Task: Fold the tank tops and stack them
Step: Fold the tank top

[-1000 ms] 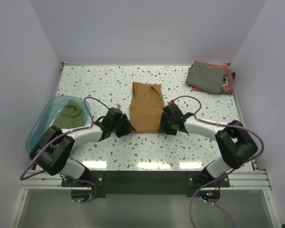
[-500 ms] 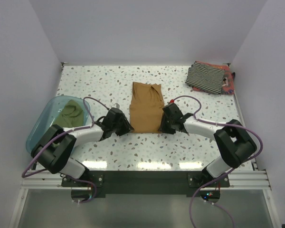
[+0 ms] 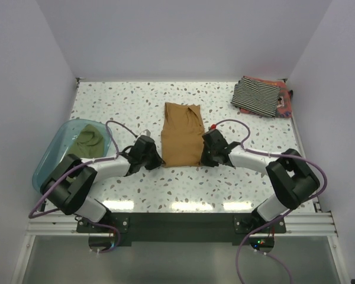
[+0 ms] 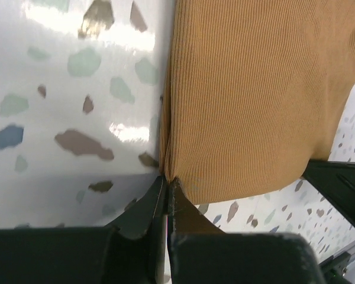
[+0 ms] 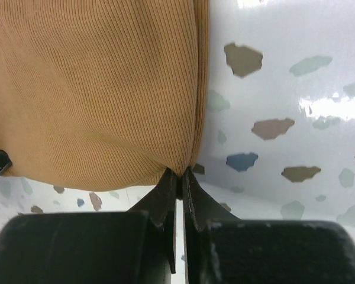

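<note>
Left gripper [image 4: 167,180] and right gripper [image 5: 180,173] have closed on tan tank top [image 3: 181,135].

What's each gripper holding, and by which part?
The left gripper pinches the near left corner of the tan-brown ribbed tank top; the right gripper pinches its near right corner.

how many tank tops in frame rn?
4: tan one mid-table, olive one in the teal tub, striped one far right atop a reddish one. More could hide under that pile.
</note>
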You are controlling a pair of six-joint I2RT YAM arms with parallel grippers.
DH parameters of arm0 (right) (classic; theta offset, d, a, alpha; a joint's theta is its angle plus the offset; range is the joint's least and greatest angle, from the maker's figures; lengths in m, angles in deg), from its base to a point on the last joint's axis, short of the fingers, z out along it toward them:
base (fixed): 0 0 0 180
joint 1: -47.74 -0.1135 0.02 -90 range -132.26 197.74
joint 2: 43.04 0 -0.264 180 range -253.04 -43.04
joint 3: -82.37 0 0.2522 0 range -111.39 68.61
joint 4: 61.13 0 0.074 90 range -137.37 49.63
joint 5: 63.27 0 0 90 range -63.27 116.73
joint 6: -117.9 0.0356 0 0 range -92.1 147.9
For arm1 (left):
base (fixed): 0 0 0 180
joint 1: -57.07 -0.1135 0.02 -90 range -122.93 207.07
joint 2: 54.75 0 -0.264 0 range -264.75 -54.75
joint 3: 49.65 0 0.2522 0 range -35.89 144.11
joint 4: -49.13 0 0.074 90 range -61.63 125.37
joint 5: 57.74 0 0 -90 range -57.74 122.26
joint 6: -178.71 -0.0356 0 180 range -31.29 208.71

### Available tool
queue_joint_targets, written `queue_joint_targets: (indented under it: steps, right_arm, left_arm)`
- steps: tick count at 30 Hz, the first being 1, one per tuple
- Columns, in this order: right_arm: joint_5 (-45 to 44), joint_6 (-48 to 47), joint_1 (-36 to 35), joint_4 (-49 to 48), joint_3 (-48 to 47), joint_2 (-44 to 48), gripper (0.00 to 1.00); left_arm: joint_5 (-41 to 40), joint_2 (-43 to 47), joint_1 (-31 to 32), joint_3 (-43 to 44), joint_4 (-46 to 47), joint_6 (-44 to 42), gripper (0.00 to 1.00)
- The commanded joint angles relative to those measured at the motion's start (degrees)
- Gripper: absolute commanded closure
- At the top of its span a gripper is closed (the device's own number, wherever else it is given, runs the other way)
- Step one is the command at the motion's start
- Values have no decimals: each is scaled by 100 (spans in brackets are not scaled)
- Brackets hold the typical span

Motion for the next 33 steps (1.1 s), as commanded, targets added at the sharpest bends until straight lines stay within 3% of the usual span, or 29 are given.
queue_joint_targets:
  steps: [1,5,10,15,20,26,33]
  right_arm:
    - [-71,-192,-204,326,293,414,100]
    - [-158,88,-748,528,819,1046,100]
    - [-466,756,-1847,923,1277,2030,100]
    - [-730,1468,-2489,1723,1340,3349,100]
    - [-853,1408,-2481,2180,700,3728,100]
    - [-1108,1110,-2341,2558,-267,3298,100]
    - [322,37,-253,1892,-1031,2324,100]
  left_arm:
    - [-159,459,170,-395,-815,-210,100]
    - [-229,1180,513,-782,-1289,-52,100]
    - [-422,2208,1374,-1125,-1975,527,100]
    - [-642,3436,2077,-1003,-3038,1116,100]
    - [-1073,3704,2078,-38,-3689,994,100]
    - [-1328,2984,1894,1167,-3603,494,100]
    - [-476,1967,297,1888,-2610,-411,100]
